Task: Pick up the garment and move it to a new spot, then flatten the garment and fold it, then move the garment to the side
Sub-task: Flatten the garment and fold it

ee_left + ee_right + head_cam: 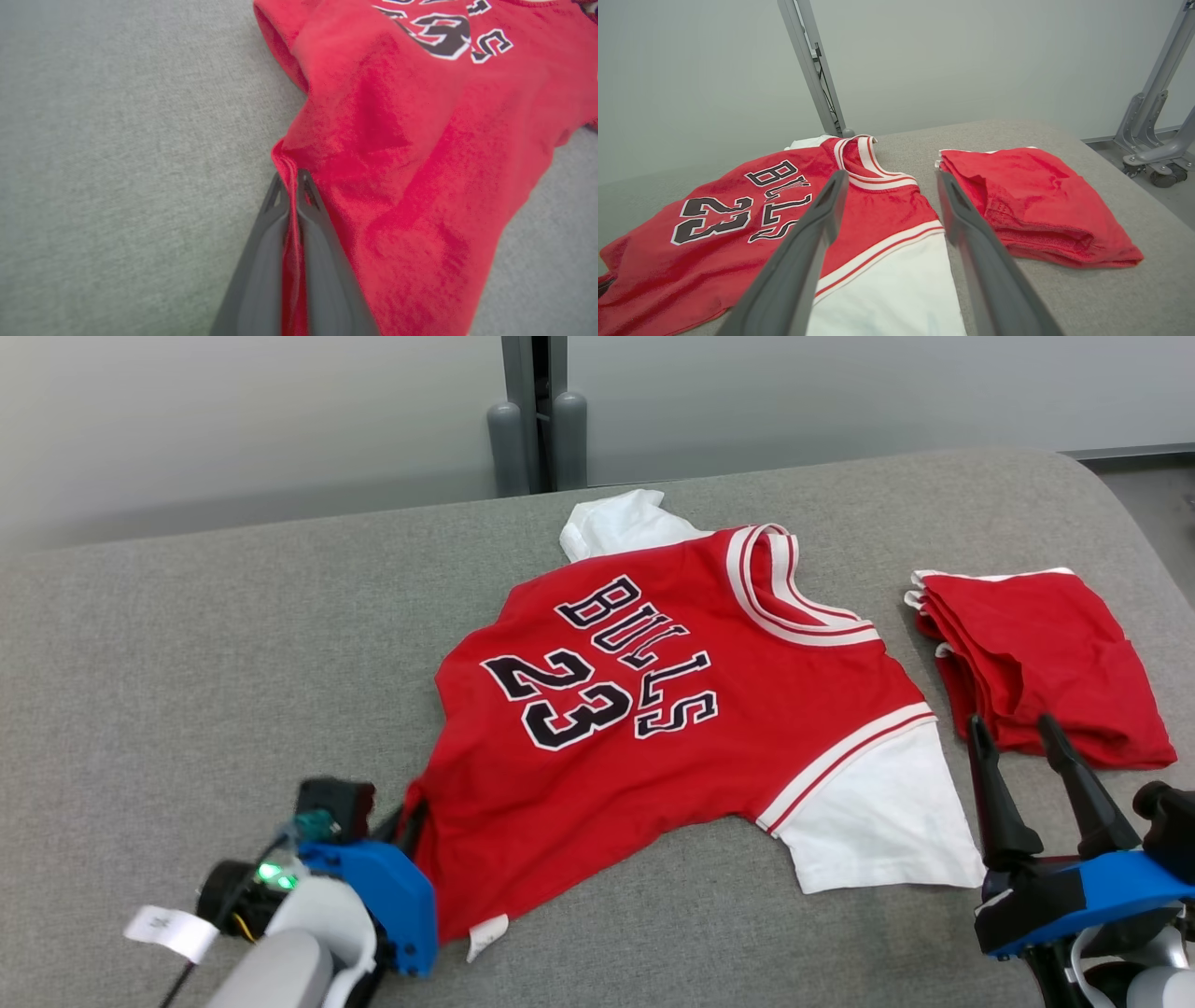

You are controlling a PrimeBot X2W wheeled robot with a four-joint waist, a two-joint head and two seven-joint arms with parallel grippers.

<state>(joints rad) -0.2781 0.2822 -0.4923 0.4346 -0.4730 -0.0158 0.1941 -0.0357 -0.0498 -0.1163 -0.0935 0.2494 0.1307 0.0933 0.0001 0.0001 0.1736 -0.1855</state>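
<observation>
The garment (653,709) is a red jersey with white sleeves and dark "BULLS 23" lettering, spread on the grey table (187,663). My left gripper (406,817) is at the jersey's lower-left hem corner, shut on a pinch of the red cloth; in the left wrist view the fabric (420,163) runs down between the two closed fingers (261,261). My right gripper (1013,733) hovers open just right of the near white sleeve (878,821), with nothing between its fingers. From the right wrist, the garment (738,233) lies below and left of the spread fingers (803,261).
A second red cloth (1036,663), folded into a stack, lies at the table's right, close to my right gripper; it is also in the right wrist view (1031,200). A grey post (537,420) stands behind the table's far edge. A metal frame base (1153,140) sits on the floor at right.
</observation>
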